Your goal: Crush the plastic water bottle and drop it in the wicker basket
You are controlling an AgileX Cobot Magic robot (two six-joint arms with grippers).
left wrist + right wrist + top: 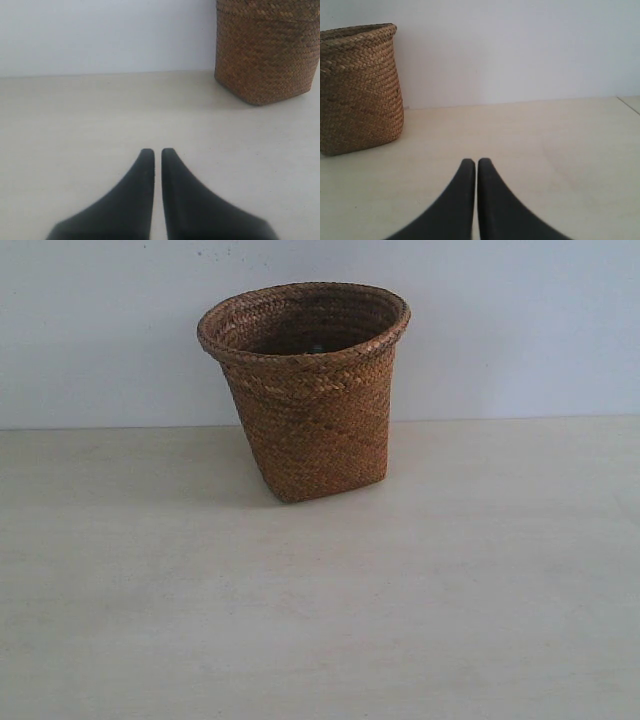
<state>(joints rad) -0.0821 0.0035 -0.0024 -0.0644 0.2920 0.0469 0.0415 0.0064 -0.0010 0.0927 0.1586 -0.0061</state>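
Left hand (157,150), right hand (472,160) closed, empty; wicker basket (315,420) upright, interior shadowed.

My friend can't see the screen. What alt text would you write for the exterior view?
A tall brown wicker basket stands upright on a pale table, in front of a plain light wall. Nothing else can be made out in this view.

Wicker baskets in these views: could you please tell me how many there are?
1. The wicker basket stands upright on the table by the wall; both wrist views show the same one. None seems hidden.
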